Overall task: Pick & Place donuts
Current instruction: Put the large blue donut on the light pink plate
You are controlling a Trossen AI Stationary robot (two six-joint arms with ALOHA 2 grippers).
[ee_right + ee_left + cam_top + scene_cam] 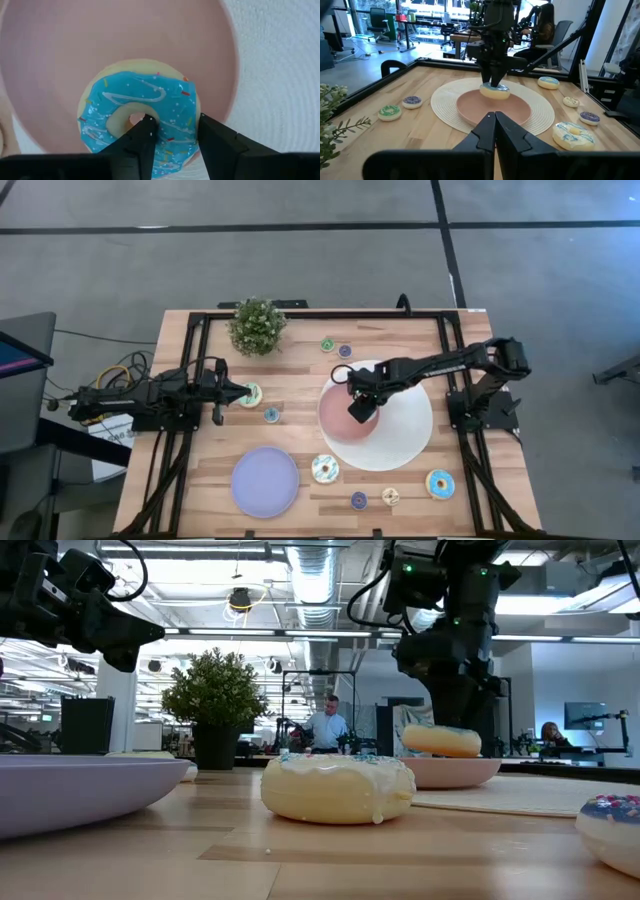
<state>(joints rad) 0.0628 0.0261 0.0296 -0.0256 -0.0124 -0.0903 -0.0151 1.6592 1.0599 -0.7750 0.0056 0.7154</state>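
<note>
Nearest the front edge of the tabletop, a lavender plate lay bare, with a pale-iced donut just beside it and, farther along the same edge, a purple mini donut, a tan mini donut and a larger blue-iced donut. Behind these, a white round mat carried a pink plate, and over that plate hung the blue-frosted donut with sprinkles, gripped by the right gripper: one of its fingers sat in the donut's hole and the other against the outer rim, so they stood partly apart around the ring. The low view showed this donut raised slightly above the plate rather than resting flat in it. The right arm reached in from the right side, bent down over the plate.

On the left side, the left gripper waited raised above the table with its fingers pressed together, holding nothing; a pale-green donut lay just at its tip and a small teal one near it. Toward the far edge sat a green mini donut and a purple one, apart from a potted plant. Beyond the tabletop, a person stood in the room.
</note>
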